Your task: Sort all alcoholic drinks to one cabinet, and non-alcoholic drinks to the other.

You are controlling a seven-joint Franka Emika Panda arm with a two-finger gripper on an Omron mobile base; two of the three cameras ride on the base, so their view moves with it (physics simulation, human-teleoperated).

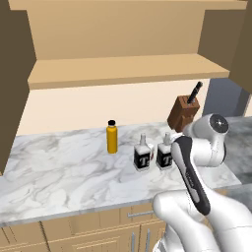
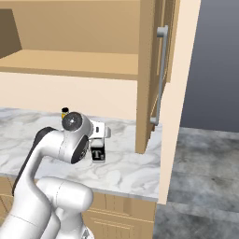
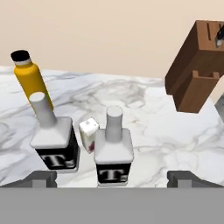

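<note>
The gripper [image 3: 112,177] hangs wide open and empty, its fingertips [image 3: 40,177] flanking the nearer T bottle [image 3: 113,151] — a good line for a grasp. The second T bottle [image 3: 54,140] stands just beside it, a small white carton [image 3: 89,133] between them. I'd come down squarely on the body, not the slim neck, and avoid nudging the neighbour. The orange bottle [image 3: 30,81] waits behind; the knife block [image 3: 194,78] sits well apart — the wide cabinet's shelf [image 1: 128,69] lies above.
</note>
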